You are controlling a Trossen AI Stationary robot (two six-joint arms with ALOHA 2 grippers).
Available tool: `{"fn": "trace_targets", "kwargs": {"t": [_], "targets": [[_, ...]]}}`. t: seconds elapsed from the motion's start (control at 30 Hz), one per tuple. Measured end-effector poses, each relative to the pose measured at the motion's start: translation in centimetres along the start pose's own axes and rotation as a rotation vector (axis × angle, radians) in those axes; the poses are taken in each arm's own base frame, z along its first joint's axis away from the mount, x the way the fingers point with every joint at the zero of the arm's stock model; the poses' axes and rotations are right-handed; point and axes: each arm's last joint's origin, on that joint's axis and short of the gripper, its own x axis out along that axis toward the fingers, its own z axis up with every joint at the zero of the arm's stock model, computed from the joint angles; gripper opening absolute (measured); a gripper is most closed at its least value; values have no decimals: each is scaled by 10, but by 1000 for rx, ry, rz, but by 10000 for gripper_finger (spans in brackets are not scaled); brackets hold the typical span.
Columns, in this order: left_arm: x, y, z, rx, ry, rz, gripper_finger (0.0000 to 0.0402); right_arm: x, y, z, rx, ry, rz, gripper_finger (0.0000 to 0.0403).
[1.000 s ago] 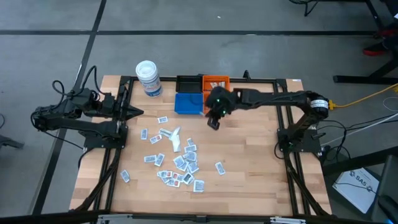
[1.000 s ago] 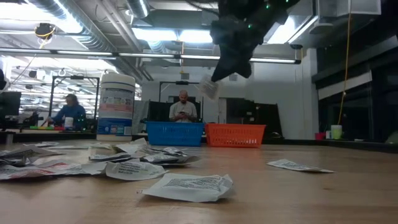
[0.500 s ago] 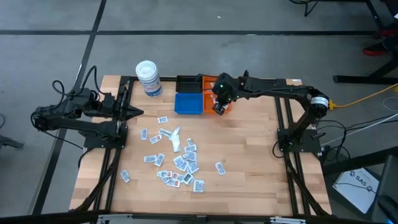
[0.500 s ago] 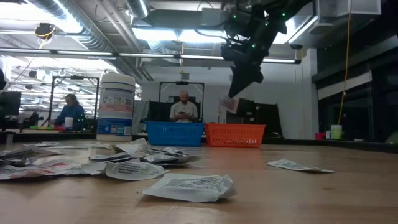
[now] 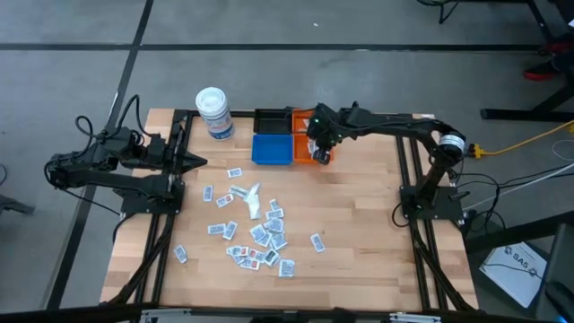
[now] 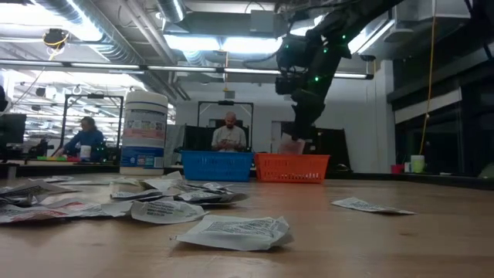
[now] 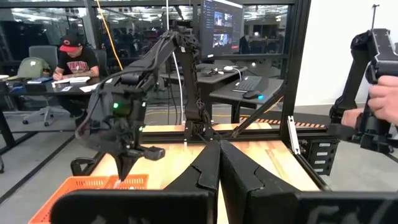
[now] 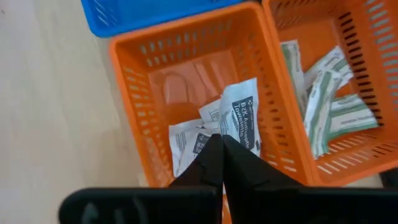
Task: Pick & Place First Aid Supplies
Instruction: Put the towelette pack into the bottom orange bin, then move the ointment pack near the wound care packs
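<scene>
The right claw [image 8: 217, 144] sits pinched shut right over the near orange bin [image 8: 134, 74], its tips gripping a white sachet [image 8: 242, 118] that hangs into the bin on top of other sachets. The blue bin [image 5: 272, 149] is next door. The loose sachet pile [image 5: 256, 229] lies mid-bench, well apart. The left claw [image 7: 219, 163] waits closed at the bench's left edge.

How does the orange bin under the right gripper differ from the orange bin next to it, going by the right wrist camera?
The orange slotted plastic bin under the right gripper holds white sachets with dark print; the neighbouring orange slotted bin holds strips with green print.

The first bin's floor is partly bare; the second's shows less bare floor.

The right gripper, fingers shut, hangs over the first bin only.

Both share the same colour and slotted walls.
</scene>
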Motion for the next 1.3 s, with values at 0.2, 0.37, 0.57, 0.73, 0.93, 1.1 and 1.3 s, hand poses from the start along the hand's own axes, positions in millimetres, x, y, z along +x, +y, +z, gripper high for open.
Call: {"fn": "trace_targets", "kwargs": {"t": [0.2,0.37,0.57,0.73,0.93,1.1,1.3], "targets": [[0,0,0,1,0,0,4,9,0,-1,2,28,6,28],[0,0,0,0,0,0,4,12,0,-2,12,36,7,41],[0,0,0,0,0,0,4,10,-2,0,112,-4,63,73],[0,0,0,1,0,0,4,-2,-2,2,199,-38,86,94],[0,0,0,0,0,-1,4,-28,-2,-4,273,-62,76,99],[0,0,0,0,0,-1,4,-34,7,-32,210,-148,69,100],[0,0,0,1,0,0,4,-48,27,-69,178,-293,143,100]]}}
